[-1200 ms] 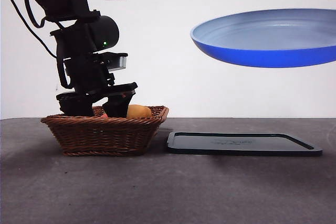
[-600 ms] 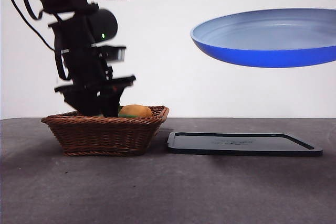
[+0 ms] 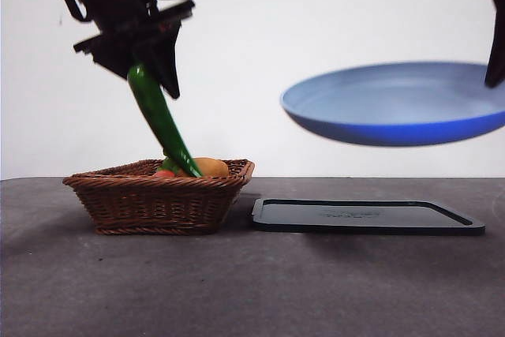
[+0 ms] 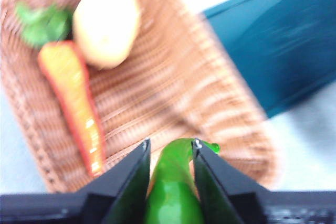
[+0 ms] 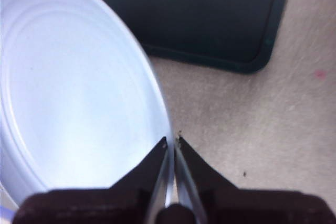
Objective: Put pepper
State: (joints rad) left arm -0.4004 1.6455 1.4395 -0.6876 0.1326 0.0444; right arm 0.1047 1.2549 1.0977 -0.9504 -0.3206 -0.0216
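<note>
The long glossy green pepper (image 3: 160,120) hangs tilted from my left gripper (image 3: 147,69), which is shut on its upper end above the wicker basket (image 3: 158,199); its tip still dips to the basket's rim. In the left wrist view the pepper (image 4: 172,192) sits between the jaws of the left gripper (image 4: 170,148). My right gripper (image 5: 171,141) is shut on the rim of the blue plate (image 5: 73,87) and holds the blue plate (image 3: 394,104) in the air above the dark tray (image 3: 363,216).
The basket (image 4: 173,93) also holds an orange carrot (image 4: 73,98) with green leaves, and a round yellow fruit (image 4: 107,19), which also shows in the front view (image 3: 207,167). The dark tray (image 5: 194,14) lies flat on the grey table (image 3: 252,290), right of the basket.
My left gripper has risen out of the basket with the pepper in it. The blue plate has come down lower above the tray.
</note>
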